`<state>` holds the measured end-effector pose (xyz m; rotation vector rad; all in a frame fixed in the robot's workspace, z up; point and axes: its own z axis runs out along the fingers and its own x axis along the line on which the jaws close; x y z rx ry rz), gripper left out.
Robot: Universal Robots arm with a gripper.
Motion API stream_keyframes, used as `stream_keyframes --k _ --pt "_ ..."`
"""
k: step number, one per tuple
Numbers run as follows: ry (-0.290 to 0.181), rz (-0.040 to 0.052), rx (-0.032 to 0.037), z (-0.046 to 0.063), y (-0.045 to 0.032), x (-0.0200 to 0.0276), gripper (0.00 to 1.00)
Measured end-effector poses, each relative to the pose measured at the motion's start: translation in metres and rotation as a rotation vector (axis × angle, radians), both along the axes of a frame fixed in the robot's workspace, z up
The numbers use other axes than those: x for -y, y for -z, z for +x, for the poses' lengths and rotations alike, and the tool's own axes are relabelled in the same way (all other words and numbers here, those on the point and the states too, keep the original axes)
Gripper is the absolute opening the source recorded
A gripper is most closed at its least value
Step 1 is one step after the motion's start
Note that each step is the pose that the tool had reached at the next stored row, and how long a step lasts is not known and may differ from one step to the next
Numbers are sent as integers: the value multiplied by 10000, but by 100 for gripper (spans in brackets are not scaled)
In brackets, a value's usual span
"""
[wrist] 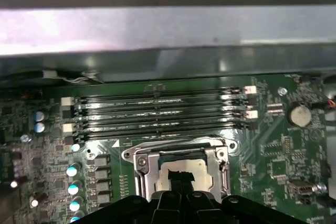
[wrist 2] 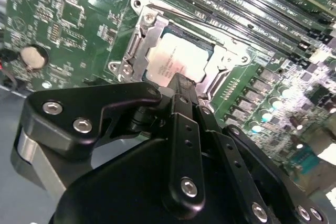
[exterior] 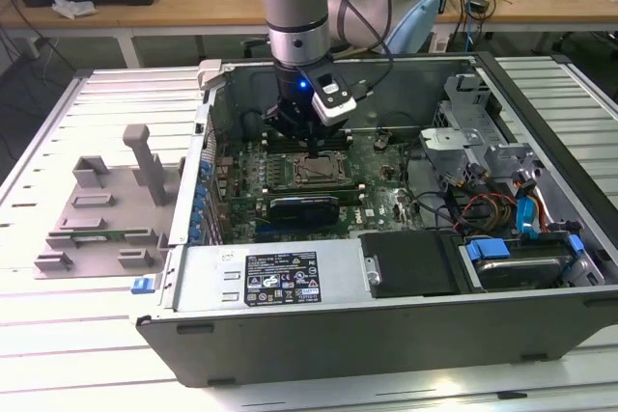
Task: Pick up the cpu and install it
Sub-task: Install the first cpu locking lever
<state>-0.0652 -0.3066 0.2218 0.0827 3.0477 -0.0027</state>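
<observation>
Inside the open computer case (exterior: 541, 267), at center of the exterior view: gripper (exterior: 311, 138) low over the motherboard (exterior: 381, 185). Near center of the second wrist view: cpu (wrist 2: 176, 59) flat in its metal socket frame (wrist 2: 137, 51), fingertips (wrist 2: 181, 85) pressed together just above it. Beside the socket, memory slots (wrist: 157, 114). At left, grey tray (exterior: 101, 205) on the table (exterior: 58, 354).

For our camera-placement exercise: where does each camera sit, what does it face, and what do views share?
Exterior view: off the arm, above the open grey computer case; shows the arm and its hand.
Second wrist view: on the arm, facing the green motherboard past the black hand.
First wrist view: on the arm, facing the metal socket frame.
All share the flat silver-grey square cpu.
</observation>
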Motion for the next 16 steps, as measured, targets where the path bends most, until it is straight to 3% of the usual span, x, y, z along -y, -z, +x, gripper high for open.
stream_keyframes --k 4,12,16 --pt "-175 -1 -171 69 0 12 11" --pt "-375 -2 -239 112 -5 50 11" --pt "-414 -2 -239 114 -78 50 11"
